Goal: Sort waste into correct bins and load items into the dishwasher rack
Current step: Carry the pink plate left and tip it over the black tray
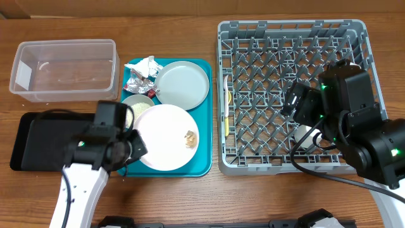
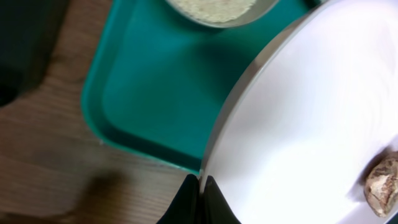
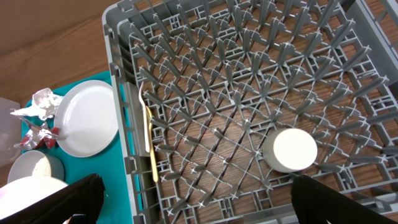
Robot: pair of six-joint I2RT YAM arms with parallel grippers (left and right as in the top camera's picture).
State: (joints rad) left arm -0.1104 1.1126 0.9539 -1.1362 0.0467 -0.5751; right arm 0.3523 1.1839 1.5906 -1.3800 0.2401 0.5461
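One white plate [image 1: 161, 136] above the teal tray [image 1: 202, 168], rim pinched tight in the left claw [image 2: 199, 190], looks ready for tipping that brown scrap [image 1: 189, 136] off. Over at the rack [image 1: 285, 25], right claw [image 3: 205, 199] hanging wide open, cup [image 3: 290, 149] already parked inside.

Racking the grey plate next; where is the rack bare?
Bare: the rack's far rows and middle, between the yellow utensil along its left wall and the right wall. Crowded: near right, around the white cup.
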